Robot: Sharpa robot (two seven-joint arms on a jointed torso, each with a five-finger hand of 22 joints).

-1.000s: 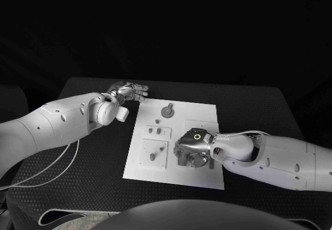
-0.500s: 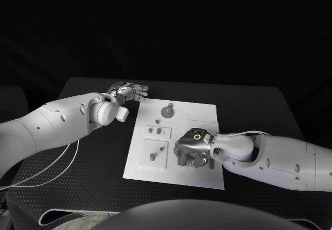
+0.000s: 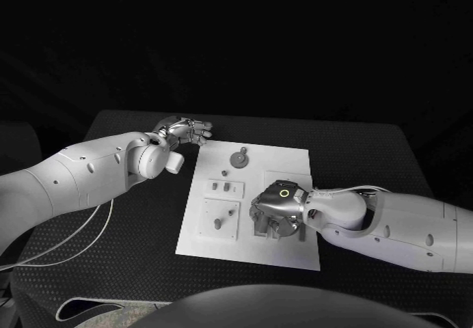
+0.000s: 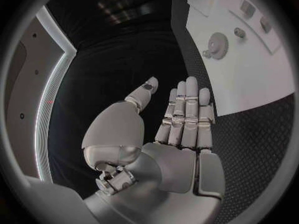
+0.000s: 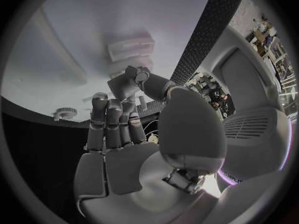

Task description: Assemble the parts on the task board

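I see my right hand (image 3: 276,213) fingers-down on the flat white task board (image 3: 286,160), grasp unclear; left hand (image 3: 184,130), upper left, holds nothing, fingers straight.

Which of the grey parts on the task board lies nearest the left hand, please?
The round gear-like part at the task board's far end; the smaller parts lie further down the board from the left hand.
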